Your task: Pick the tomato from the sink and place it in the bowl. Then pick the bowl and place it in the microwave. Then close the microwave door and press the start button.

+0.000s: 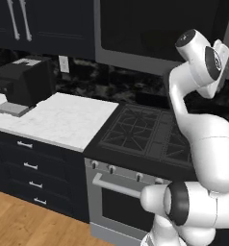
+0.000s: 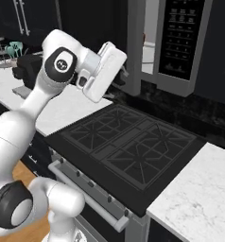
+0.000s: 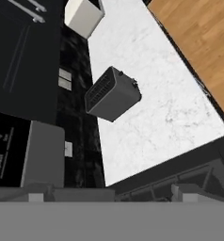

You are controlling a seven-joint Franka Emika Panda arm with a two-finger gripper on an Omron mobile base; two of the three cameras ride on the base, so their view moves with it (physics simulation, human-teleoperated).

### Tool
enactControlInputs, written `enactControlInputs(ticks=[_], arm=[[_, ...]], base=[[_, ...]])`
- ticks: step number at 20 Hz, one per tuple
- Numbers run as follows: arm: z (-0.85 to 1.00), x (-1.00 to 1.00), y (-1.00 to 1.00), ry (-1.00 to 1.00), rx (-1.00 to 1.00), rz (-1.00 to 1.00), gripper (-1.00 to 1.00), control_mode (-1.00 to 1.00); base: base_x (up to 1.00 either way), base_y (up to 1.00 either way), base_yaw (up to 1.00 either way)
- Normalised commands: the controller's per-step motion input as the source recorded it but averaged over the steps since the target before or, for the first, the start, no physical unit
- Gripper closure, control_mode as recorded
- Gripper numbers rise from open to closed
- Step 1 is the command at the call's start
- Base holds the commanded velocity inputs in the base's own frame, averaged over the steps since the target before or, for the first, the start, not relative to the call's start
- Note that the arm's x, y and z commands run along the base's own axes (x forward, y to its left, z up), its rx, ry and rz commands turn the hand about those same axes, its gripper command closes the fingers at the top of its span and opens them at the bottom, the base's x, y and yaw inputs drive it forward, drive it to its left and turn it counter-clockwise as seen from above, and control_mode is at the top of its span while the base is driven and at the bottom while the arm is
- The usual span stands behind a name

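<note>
Dark kitchen wall is filling my views while the claw [image 3: 111, 193] is hanging wide and empty above the stove [image 2: 133, 151]. Just beside the claw, the microwave door [image 1: 150, 33] is standing swung out. I'm judging it stiff, light on its hinge, with slick glass, so I'm planning to push on the grey frame near the free edge.

- Rendered throughout: flat, even light, no visible lamp or window.
- Bright on the white marble counter [image 1: 63, 120] and the wooden floor [image 3: 203, 42]; very dim on the navy cabinets [image 1: 44, 24] and black backsplash [image 1: 111, 79], detail nearly lost there.
- Soft sheen on the white arm [image 2: 62, 64], without hard glare.
- Faint, soft-edged shadows under the dark countertop appliance [image 1: 25, 81].
- Slightly soft and coarse overall; stove grates [image 2: 128, 151] smeared.
- No edge distortion noticeable.
</note>
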Motion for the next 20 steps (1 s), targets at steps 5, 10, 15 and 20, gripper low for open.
enactControlInputs(ticks=[5, 10, 15, 20], arm=[[-0.02, 1.00, -0.01, 0.07, -0.01, 0.03, -1.00, -1.00], [-0.03, 1.00, 0.00, 0.09, -0.01, 0.00, -1.00, -1.00], [-0.04, 1.00, 0.00, 0.11, -0.01, 0.00, -1.00, -1.00], [-0.08, 0.99, 0.00, 0.11, 0.00, 0.03, -1.00, -1.00]], base=[[0.00, 0.00, 0.00], [0.00, 0.00, 0.00], [0.00, 0.00, 0.00], [0.00, 0.00, 0.00]])
